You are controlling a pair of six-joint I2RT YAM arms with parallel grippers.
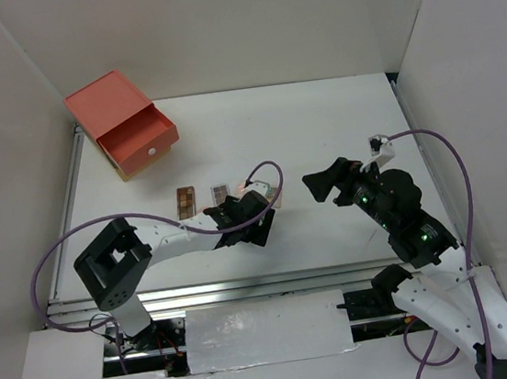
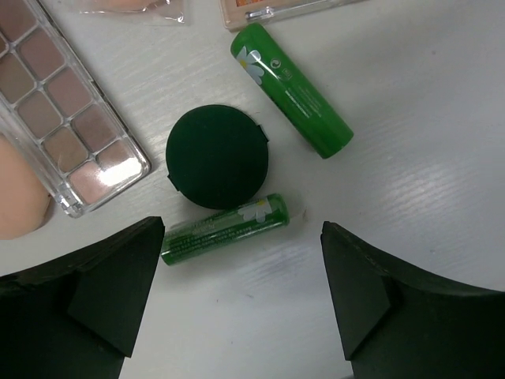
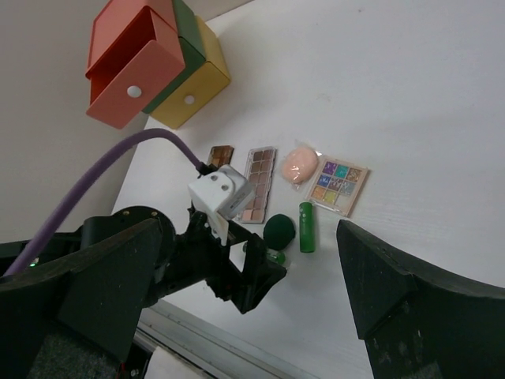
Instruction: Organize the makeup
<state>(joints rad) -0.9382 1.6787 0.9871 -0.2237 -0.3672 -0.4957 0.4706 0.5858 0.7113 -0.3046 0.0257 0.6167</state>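
My left gripper (image 2: 243,264) is open and hovers low over the table, just short of a lying green tube (image 2: 225,229). The tube touches a dark-green round disc (image 2: 217,156). A second green tube (image 2: 290,88) lies to the right of the disc. A brown palette (image 2: 63,110) lies to the left, with a peach round shape (image 2: 17,197) at the frame's edge. In the right wrist view I see the square multicolour palette (image 3: 339,185), a peach puff (image 3: 298,164), the long brown palette (image 3: 260,183) and a small brown palette (image 3: 221,154). My right gripper (image 1: 324,184) is open and empty, raised to the right.
The red-green-yellow drawer chest (image 1: 122,122) stands at the back left with its red drawer (image 3: 130,83) pulled open. The left arm (image 1: 185,235) and its purple cable (image 1: 265,168) lie across the middle. White walls enclose the table, and a metal rail (image 1: 247,287) runs along the near edge.
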